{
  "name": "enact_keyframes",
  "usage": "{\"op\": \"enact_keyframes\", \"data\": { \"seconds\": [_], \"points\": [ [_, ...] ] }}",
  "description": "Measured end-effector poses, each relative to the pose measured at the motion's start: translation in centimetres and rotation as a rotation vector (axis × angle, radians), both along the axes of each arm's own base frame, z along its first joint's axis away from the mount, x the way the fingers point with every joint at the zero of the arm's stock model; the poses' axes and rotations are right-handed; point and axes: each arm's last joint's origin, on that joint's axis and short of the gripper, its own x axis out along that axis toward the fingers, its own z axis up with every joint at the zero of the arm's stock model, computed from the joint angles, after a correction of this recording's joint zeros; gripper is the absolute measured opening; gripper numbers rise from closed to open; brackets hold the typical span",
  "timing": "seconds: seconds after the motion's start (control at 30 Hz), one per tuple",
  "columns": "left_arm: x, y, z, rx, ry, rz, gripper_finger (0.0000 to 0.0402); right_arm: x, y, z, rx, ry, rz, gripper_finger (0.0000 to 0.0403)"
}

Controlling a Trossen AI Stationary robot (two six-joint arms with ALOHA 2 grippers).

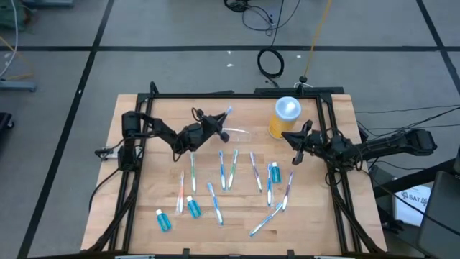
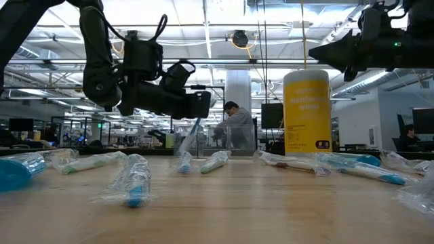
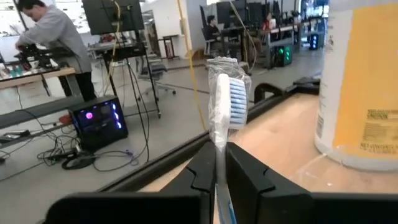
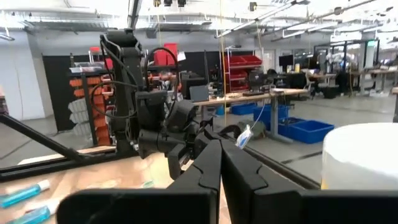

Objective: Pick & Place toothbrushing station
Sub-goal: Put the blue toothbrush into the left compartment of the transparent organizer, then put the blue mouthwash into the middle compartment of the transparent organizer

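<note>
Left gripper (image 1: pixel 214 126) holds a wrapped toothbrush (image 1: pixel 224 117) clamped between its fingers, raised above the table. The clear holder (image 1: pixel 237 133) lies just beside it. Step: placing; next, let go and back away. Right gripper (image 1: pixel 294 147) waits closed beside the jar (image 1: pixel 284 117).

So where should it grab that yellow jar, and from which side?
Probably around the jar at its yellow body, below the white lid, coming in level from the side. It stands upright and is round, so two fingers can close across it. The right gripper, shut just in front of it, is nearest, but it would have to open wide first.
</note>
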Motion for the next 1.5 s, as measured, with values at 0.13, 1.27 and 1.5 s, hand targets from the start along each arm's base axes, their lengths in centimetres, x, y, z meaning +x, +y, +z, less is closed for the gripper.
{"op": "enact_keyframes", "data": {
  "seconds": [0.13,1.27,1.5],
  "points": [
    [-0.1,-0.2,0.5,0.026,0.006,0.05,0.0043,0.0,0.0,0.0,0.017,-0.003,0.005,0.0004],
    [-10.5,-8.7,15.9,-0.173,0.098,-0.262,0.015,0.1,0.1,-0.1,0.04,-0.003,0.041,0.0004],
    [-11.8,-10.3,14.1,-0.39,0.252,-0.433,0.0138,0.5,0.2,0.3,0.112,-0.028,0.09,0.0004]
  ]
}}
